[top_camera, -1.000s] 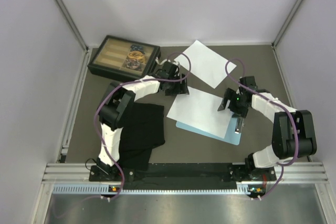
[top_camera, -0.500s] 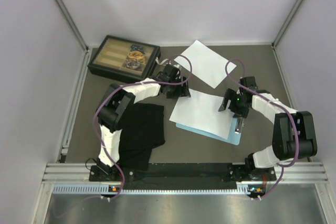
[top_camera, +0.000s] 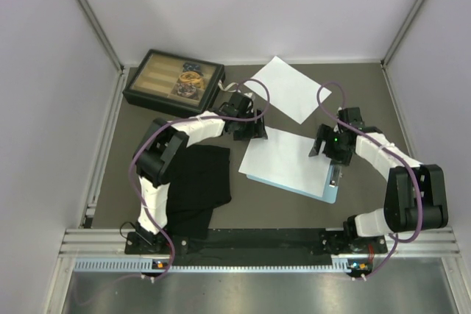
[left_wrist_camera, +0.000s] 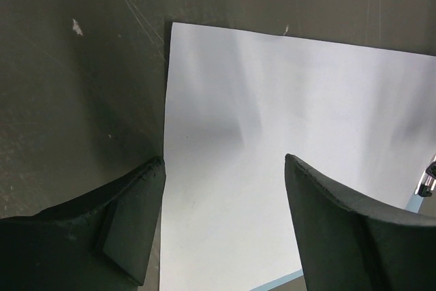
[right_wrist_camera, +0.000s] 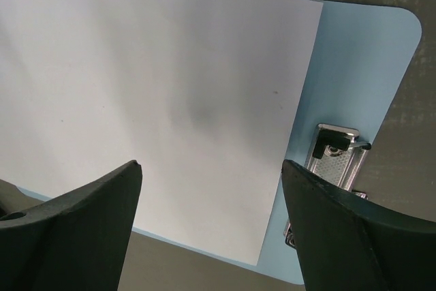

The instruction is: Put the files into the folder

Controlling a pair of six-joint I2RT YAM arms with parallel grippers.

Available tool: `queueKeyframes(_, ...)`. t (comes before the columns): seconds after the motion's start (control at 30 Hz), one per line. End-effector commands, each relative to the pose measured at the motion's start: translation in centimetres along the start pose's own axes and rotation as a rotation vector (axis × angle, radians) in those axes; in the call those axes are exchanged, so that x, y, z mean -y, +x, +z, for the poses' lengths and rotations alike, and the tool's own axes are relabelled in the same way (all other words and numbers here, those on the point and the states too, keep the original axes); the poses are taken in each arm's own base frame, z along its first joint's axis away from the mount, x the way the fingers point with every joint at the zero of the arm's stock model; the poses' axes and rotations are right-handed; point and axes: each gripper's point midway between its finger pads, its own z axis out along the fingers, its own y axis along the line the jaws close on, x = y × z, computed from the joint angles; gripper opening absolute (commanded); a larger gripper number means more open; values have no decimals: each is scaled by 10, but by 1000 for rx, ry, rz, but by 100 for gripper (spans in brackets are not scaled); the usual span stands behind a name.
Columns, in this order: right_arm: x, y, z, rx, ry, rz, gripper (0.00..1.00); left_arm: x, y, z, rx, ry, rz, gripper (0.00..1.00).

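Note:
One white file sheet [top_camera: 283,159] lies on the light-blue folder [top_camera: 330,190], covering most of it; the silver clip [top_camera: 335,176] shows at the folder's right end. The second file sheet [top_camera: 288,87] lies flat at the back of the table. My left gripper [top_camera: 254,129] is open over the near sheet's far-left corner [left_wrist_camera: 225,134]. My right gripper [top_camera: 321,145] is open over the sheet's right edge [right_wrist_camera: 177,100], beside the clip [right_wrist_camera: 337,155]. A strip of blue folder [right_wrist_camera: 354,52] shows past the sheet.
A dark compartment box [top_camera: 173,81] stands at the back left. A black cloth [top_camera: 196,185] lies at the front left beside the left arm. Grey walls enclose the table on three sides.
The near sheet has slid right and toward the front, further onto the folder. The left gripper moved slightly toward the front with it. The right gripper barely moved.

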Motion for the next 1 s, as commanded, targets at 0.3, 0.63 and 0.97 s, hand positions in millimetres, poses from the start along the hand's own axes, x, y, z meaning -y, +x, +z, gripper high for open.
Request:
queueKeyframes(0.3, 6, -6, -13, 33, 54, -20, 82, -17, 29, -11, -85, -65, -3, 77)
queueKeyframes(0.63, 29, 11, -17, 24, 90, 80, 63, 32, -2, -41, -16, 4, 56, 82)
queueKeyframes(0.97, 44, 14, -6, 23, 146, 111, 44, 131, 49, -19, -95, 264, 106, 76)
